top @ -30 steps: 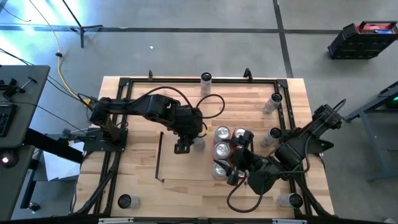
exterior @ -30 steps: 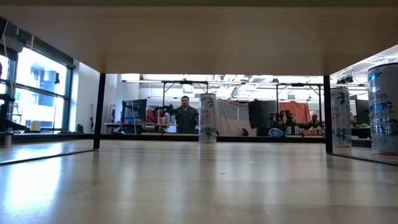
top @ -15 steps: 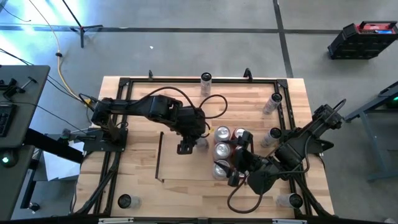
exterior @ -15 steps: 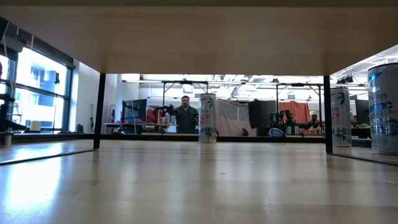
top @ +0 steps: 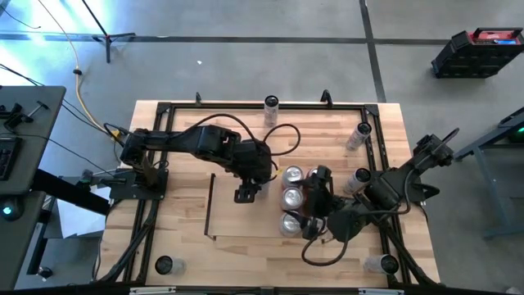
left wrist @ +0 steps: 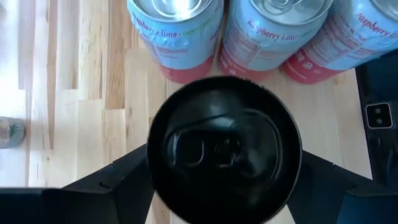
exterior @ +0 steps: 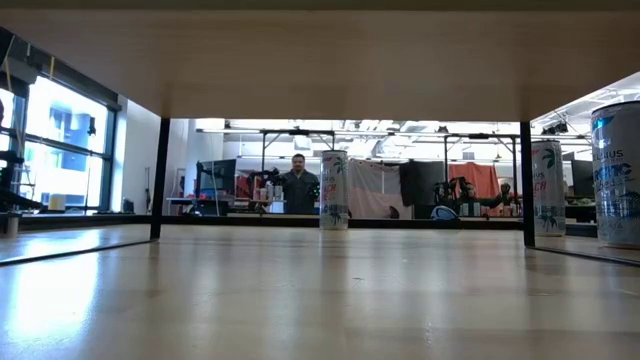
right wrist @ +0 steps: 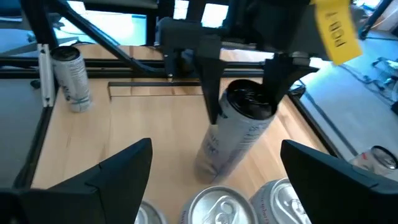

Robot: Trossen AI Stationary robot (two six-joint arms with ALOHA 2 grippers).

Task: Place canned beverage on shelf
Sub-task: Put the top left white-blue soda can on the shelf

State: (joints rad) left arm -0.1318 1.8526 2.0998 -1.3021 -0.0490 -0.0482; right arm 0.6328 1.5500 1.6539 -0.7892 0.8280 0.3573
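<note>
My left gripper (top: 260, 188) is shut on a grey can with a dark top (right wrist: 233, 134) over the shelf (top: 237, 220), a light-wood bay edged by thin black rails. In the left wrist view the can's top (left wrist: 224, 149) sits just short of three pink-and-blue cans (left wrist: 273, 37). These stand among several cans (top: 292, 197) at the shelf's right side. My right gripper (top: 304, 206) is open and holds nothing. It hovers over those cans, whose tops (right wrist: 211, 208) show between its fingers. It faces the left gripper (right wrist: 244, 99). My left gripper pinches the grey can's wall just below its top rim (right wrist: 219, 102) between its two fingers, one on each side. The fingers (right wrist: 211, 93) come from above, pointing down. The can is tilted. Its lower end (right wrist: 208, 168) is at the shelf's wood, touching or just clear, I cannot tell.
Single cans stand around the tabletop: at the far edge (top: 271, 105), along the right side (top: 360, 135), and at the near left (top: 164, 265) and near right (top: 381, 264) corners. A black frame (top: 155, 164) edges the table. Bare shelf wood lies left of the held can.
My right gripper has shifted a little toward the table's far edge over the standing cans, and its arm has swung with it. Its fingers have stayed open.
</note>
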